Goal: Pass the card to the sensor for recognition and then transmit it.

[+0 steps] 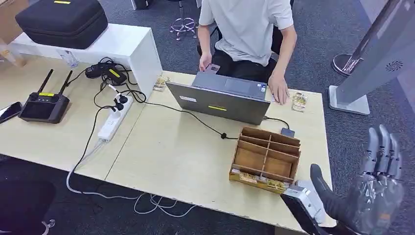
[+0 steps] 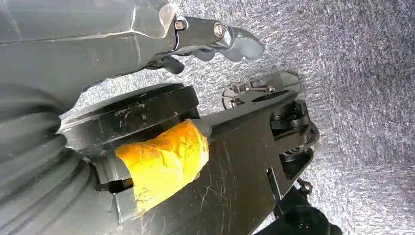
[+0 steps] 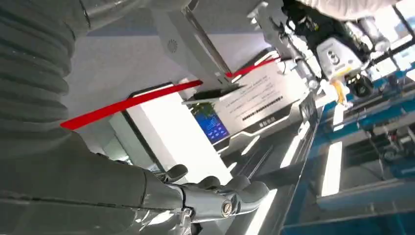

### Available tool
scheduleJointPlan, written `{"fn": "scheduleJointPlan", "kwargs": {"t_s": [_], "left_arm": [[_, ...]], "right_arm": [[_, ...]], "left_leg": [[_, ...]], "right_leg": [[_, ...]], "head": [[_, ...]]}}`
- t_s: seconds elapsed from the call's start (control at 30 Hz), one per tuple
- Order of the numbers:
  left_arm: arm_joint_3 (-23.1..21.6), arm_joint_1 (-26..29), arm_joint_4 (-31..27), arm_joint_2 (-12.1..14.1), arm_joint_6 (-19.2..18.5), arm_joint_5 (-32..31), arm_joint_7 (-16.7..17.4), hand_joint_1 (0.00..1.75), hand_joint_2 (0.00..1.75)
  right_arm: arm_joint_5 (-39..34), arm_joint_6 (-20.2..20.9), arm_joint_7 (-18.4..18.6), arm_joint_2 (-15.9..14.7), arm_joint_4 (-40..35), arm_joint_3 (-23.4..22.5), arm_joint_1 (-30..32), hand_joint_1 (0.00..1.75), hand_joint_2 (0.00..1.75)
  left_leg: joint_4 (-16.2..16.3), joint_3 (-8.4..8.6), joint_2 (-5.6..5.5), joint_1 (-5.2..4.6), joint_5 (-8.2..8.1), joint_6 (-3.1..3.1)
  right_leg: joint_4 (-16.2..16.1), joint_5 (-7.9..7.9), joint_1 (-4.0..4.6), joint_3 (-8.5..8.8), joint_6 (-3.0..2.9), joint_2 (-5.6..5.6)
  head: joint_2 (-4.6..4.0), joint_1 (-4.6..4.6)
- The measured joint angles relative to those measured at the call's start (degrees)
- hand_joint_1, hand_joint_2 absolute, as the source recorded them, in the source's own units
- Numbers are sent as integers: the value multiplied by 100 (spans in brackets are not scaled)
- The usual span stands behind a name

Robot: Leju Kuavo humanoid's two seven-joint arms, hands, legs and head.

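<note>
Right robot hand [image 1: 379, 183] is raised at the right of the table [image 1: 166, 156], fingers straight and apart, nothing in it. Left robot hand [image 2: 215, 41] hangs over the grey carpet floor [image 2: 362, 98], fingers nearly straight, nothing visibly held. One wooden divider box [image 1: 265, 155] sits near the table's front right edge, with small cards [image 1: 258, 179] lined along its front slot; exact card count can't be read. One white-and-black device [image 1: 304, 203] sits just beside the box at the table corner, possibly the sensor, can't confirm. One laptop [image 1: 220, 100] stands open behind the box, with one person [image 1: 247, 29] seated at it. Two small packets: one [image 1: 160, 83] left of the laptop, one [image 1: 299, 102] right. Also one power strip [image 1: 113, 119], one antenna controller [image 1: 44, 105], one black case [image 1: 62, 20] on a white shelf [image 1: 132, 44]. One grey kiosk stand [image 1: 379, 58] on the floor to the right.
</note>
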Motion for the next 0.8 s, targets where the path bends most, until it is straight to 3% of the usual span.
{"fn": "scheduleJointPlan", "kwargs": {"t_s": [0.33,0.6,0.8], "left_arm": [[227,3,0,55,48,61,-55,0,175],[374,2,0,109,46,55,-85,0,175],[398,2,0,131,44,53,-101,0,175]], "right_arm": [[-118,831,72,-704,547,483,210,0,175],[-118,999,227,-953,1352,1027,-6,0,175],[-116,1006,260,-1006,1609,1172,-93,0,175]], "left_leg": [[0,-2,0,0,0,0],[0,-1,0,1,0,0],[0,-2,1,1,0,0]], "right_leg": [[0,0,0,1,0,0],[1,0,2,1,0,-1],[1,0,2,1,0,0]], "head": [[0,2],[0,2],[0,2]]}}
